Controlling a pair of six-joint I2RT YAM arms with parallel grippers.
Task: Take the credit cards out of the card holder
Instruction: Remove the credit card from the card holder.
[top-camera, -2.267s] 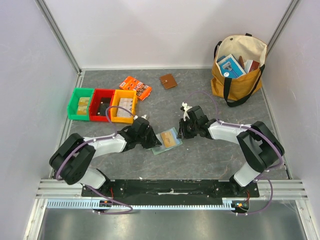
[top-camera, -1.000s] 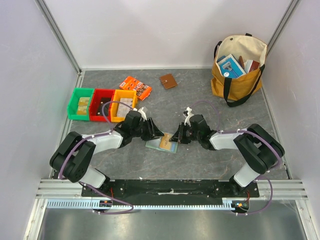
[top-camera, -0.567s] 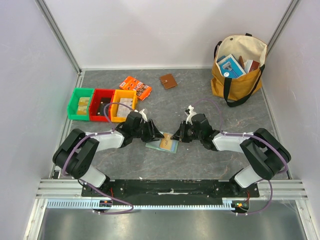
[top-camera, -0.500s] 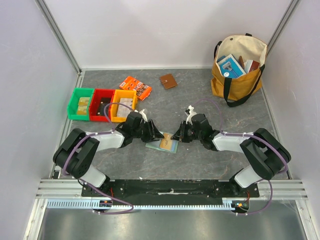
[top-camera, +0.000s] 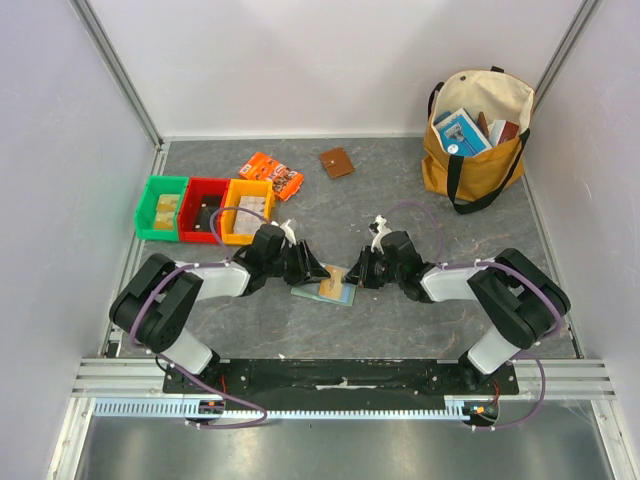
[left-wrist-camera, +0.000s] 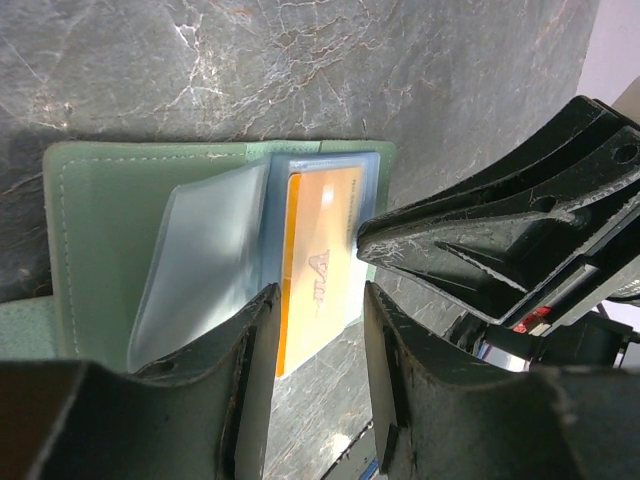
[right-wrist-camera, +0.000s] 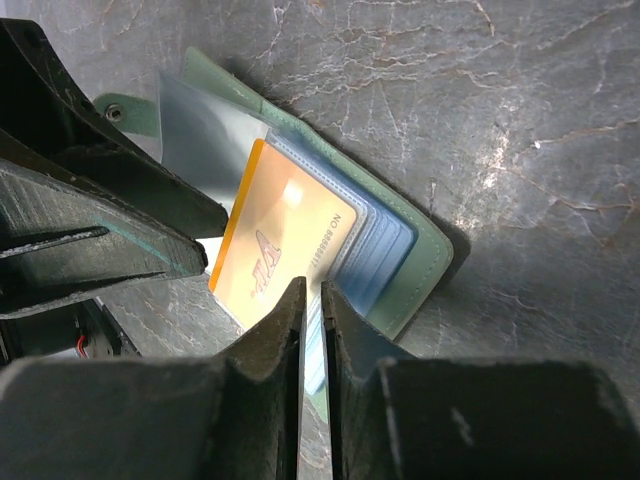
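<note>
The pale green card holder (top-camera: 312, 292) lies open on the grey table between my two grippers. It also shows in the left wrist view (left-wrist-camera: 110, 240) and the right wrist view (right-wrist-camera: 430, 255). A tan-orange credit card (left-wrist-camera: 320, 270) sticks partway out of its blue sleeve pockets, also in the right wrist view (right-wrist-camera: 285, 245). My left gripper (left-wrist-camera: 318, 300) is open, its jaws on either side of the card's free end. My right gripper (right-wrist-camera: 312, 300) is nearly shut, with a thin pale-blue sleeve edge in its gap, right beside the card. In the top view the left gripper (top-camera: 316, 273) and right gripper (top-camera: 358, 276) face each other across the holder.
Green (top-camera: 160, 208), red (top-camera: 203, 210) and orange (top-camera: 246, 212) bins stand at the left. An orange printed packet (top-camera: 271, 174) and a brown square wallet (top-camera: 337, 162) lie at the back. A yellow tote bag (top-camera: 475, 135) with books stands at the back right.
Over two seconds both grippers closed in on the holder, which turned and shifted left. In the last half second the right arm shifted slightly.
</note>
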